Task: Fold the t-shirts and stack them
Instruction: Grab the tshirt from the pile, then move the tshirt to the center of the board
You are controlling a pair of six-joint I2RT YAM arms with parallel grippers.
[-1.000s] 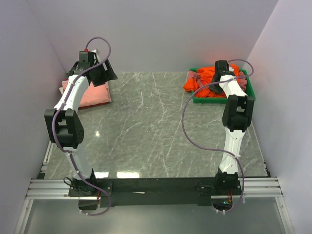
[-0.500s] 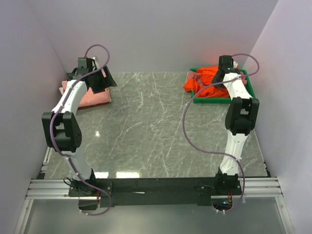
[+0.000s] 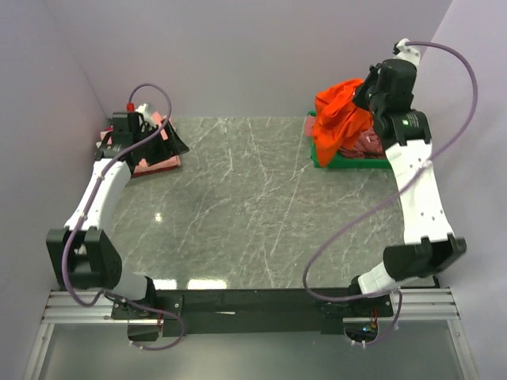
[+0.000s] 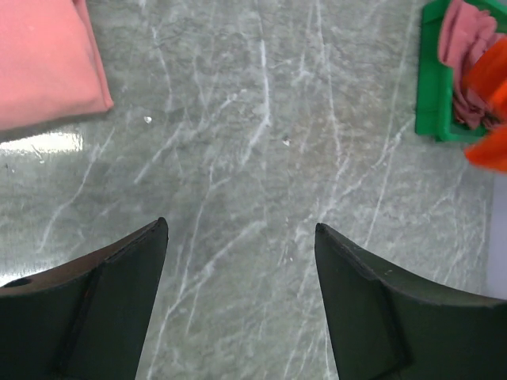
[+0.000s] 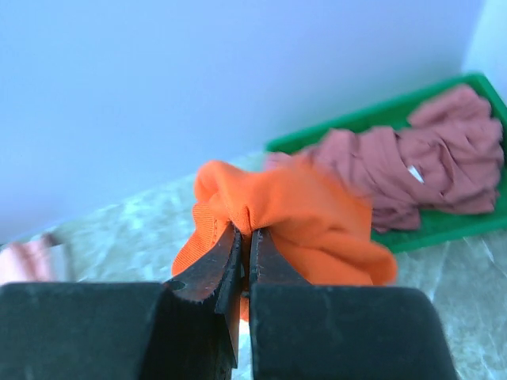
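My right gripper (image 5: pixel 247 229) is shut on the bright orange t-shirt (image 5: pixel 305 218) and holds it up above the green bin; the shirt hangs in a bunch in the top view (image 3: pixel 339 117). Dusty rose-mauve t-shirts (image 5: pixel 428 166) lie crumpled in the bin, also seen in the top view (image 3: pixel 366 144). A folded salmon-pink t-shirt (image 4: pixel 43 59) lies at the far left of the table, partly hidden by my left arm in the top view (image 3: pixel 154 162). My left gripper (image 4: pixel 242 233) is open and empty above bare marble, near the pink shirt.
The green plastic bin (image 3: pixel 348 163) stands at the far right corner, also seen in the left wrist view (image 4: pixel 434 95) and right wrist view (image 5: pixel 444 229). Walls close in the table at the back and both sides. The grey marble tabletop (image 3: pixel 253 206) lies between the arms.
My right gripper has risen with the orange t-shirt, lifting it out of the bin. My left arm has moved slightly toward the front of the table.
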